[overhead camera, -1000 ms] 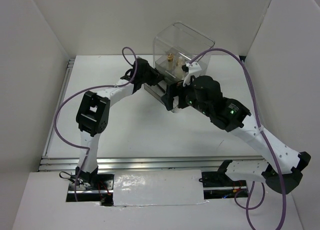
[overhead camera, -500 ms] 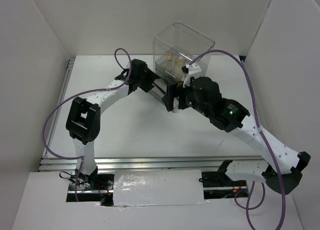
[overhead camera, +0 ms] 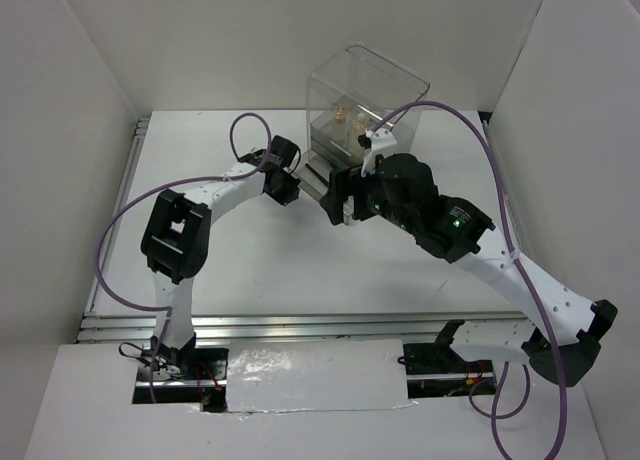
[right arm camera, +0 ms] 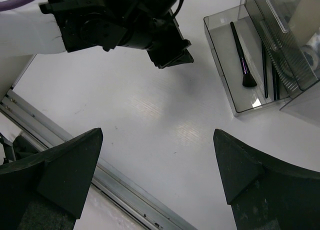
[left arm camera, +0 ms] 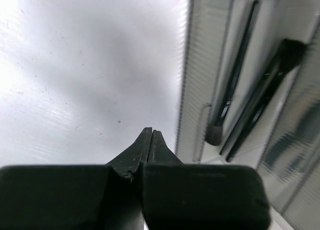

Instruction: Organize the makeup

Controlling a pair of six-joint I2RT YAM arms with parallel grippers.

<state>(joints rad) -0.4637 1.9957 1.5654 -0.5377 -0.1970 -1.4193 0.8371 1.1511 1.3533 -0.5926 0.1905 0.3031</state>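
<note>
Backed away from the open drawer (right arm camera: pixel 226 50), the left hand (left arm camera: pixel 151 135) is pinched shut on nothing, seemingly about to push the drawer closed: three brushes (right arm camera: pixel 238 47) lie inside. Meanwhile the right hand (right arm camera: pixel 157 140) hovers spread wide and empty, keeping still.

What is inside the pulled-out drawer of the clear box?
Three thin black brushes lie side by side in the drawer, with nothing else on its visible floor. Its inner end sits under the clear box, where ribbed plastic blurs whatever lies there.
</note>
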